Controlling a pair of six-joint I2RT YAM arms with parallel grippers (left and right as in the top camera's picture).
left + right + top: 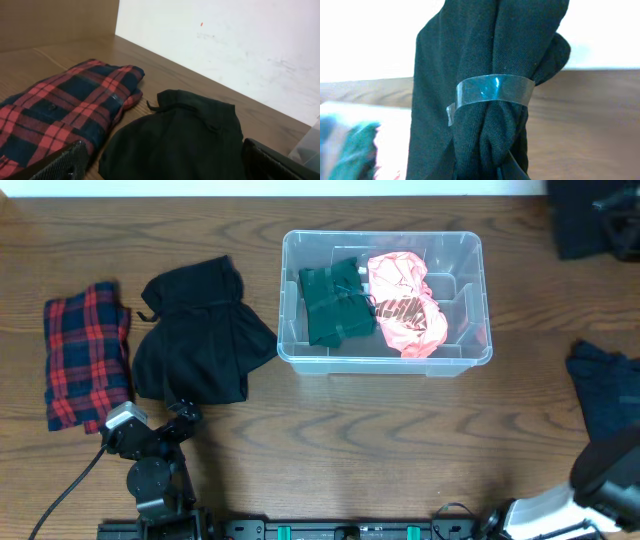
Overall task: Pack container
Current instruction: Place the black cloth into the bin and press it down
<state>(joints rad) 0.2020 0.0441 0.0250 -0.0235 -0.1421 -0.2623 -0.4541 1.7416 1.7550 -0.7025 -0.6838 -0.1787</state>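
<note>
While the container (380, 234) is sitting upright on the table (350, 450), around the middle and toward the far edge, it is holding a dark green garment (335, 305) on its left side and a pink garment (410, 310) on its right, the two touching each other. Off to the left, right up beside the tub, a black garment (175, 135) is lying crumpled just beside a folded red plaid garment (65, 110). The left pincer (164, 149) is hovering low at the near edge of the black garment with its jaws spread as wide as they go and nothing between them. Over at the right edge of the table, well apart from the container, the right pincer (490, 172) is holding tight to one end of a dark bundle (485, 50), which is up in the air close before the wrist camera. A band of clear tape (492, 90) is wrapping round the bundle's middle. Its jaws are hardly showing against the dark cloth.
</note>
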